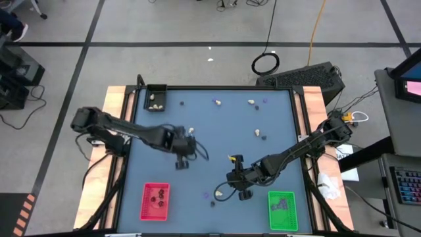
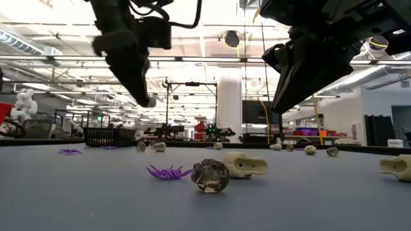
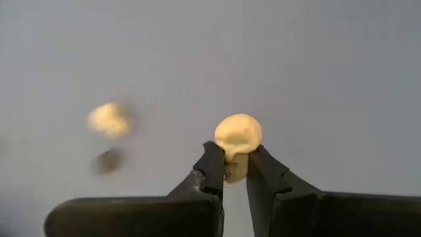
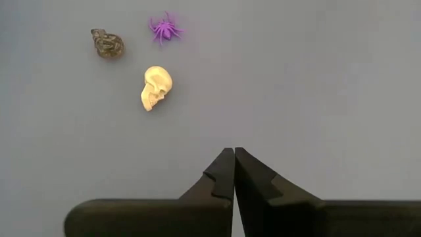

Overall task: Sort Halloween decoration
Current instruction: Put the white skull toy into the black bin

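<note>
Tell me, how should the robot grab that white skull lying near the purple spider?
Probably from straight above. The cream skull lies on its side, apart from the purple spider and the dark skull. Close the fingers across its rounded top, the widest part, not the narrow jaw end, which might slip out.

Likely robotics lab, taped floor (image 1: 79,59), ceiling trusses (image 2: 212,61)

Cream-white skulls (image 4: 156,87), dark lumps (image 4: 107,43), purple spiders (image 4: 164,29) scattered across table.
</note>
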Available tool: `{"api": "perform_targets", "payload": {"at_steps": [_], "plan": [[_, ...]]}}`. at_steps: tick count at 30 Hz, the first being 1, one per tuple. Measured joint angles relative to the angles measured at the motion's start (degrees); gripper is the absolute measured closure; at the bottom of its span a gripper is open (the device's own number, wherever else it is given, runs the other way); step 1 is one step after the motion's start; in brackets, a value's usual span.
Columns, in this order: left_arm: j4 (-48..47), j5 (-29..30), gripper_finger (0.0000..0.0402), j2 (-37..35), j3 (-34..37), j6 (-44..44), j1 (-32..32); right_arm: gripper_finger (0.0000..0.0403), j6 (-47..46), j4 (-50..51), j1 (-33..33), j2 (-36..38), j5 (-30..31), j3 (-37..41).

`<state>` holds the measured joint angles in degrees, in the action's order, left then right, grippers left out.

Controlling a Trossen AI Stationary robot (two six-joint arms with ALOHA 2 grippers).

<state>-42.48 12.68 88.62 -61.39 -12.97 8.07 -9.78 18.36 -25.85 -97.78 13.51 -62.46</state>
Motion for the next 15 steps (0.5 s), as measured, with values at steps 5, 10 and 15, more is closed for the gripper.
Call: {"api": "perform_targets", "payload": {"at_steps": [5,10,15], "plan": [[-10.2,4.4,0.0376,-5.7,-0.1,-2.1,-10.0,0.0403,0.0,0.1,0.0,0.0,0.0,0.0],[-15.6,5.0,0.0376,-8.0,-0.1,2.3,-24.8,0.0403,0.4,0.0,0.0,0.0,0.0,0.0],[-13.1,2.4,0.0376,-6.4,-0.1,10.1,-40.9,0.0403,0.4,-0.1,0.0,0.0,0.0,0.0]]}}
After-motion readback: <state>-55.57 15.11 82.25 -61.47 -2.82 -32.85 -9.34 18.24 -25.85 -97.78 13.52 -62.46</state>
